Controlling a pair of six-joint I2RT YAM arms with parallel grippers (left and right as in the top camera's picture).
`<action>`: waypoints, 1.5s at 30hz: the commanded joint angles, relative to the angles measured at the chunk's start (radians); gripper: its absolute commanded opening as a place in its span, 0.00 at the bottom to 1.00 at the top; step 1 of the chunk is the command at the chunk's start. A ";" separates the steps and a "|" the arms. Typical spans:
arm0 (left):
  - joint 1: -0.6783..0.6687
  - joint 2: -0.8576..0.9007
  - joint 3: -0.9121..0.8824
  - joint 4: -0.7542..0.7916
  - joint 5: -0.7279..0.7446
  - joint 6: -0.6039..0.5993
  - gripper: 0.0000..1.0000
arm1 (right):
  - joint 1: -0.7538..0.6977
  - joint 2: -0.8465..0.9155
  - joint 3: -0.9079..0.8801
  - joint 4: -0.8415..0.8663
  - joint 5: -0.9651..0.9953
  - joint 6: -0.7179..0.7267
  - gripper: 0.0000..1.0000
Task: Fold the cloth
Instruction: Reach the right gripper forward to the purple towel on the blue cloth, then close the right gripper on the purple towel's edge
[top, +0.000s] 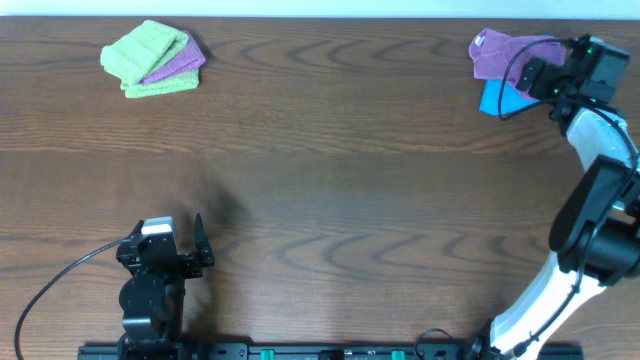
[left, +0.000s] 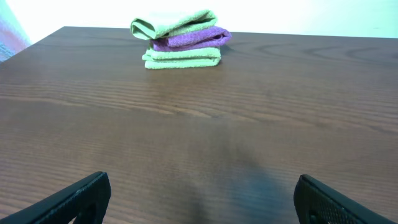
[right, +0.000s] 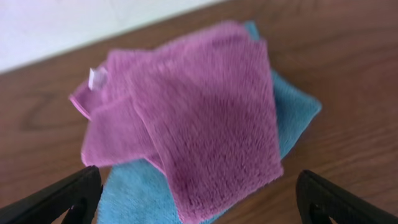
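The purple cloth (top: 500, 52) lies loosely folded at the far right of the table, on top of a bright blue cloth (top: 498, 98). In the right wrist view the purple cloth (right: 199, 112) fills the middle, with its white tag (right: 96, 78) at the upper left corner and the blue cloth (right: 134, 193) showing beneath it. My right gripper (top: 528, 78) is open and hangs just beside and above the cloth; its fingertips (right: 199, 205) straddle the cloth's near edge without holding it. My left gripper (top: 203, 245) is open and empty near the front left, as the left wrist view (left: 202, 199) also shows.
A stack of folded lime-green cloths with a purple one between them (top: 153, 58) sits at the far left and appears in the left wrist view (left: 181, 40). The dark wooden table (top: 330, 180) ends at a white wall behind.
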 joint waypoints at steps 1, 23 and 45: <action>0.007 -0.006 -0.022 -0.011 -0.014 0.013 0.96 | -0.003 0.024 0.024 -0.017 -0.003 -0.050 0.99; 0.007 -0.006 -0.022 -0.011 -0.014 0.013 0.95 | 0.150 0.024 0.024 -0.108 0.417 -0.406 0.91; 0.007 -0.006 -0.022 -0.011 -0.014 0.013 0.95 | 0.142 0.033 0.024 -0.082 0.526 -0.470 0.89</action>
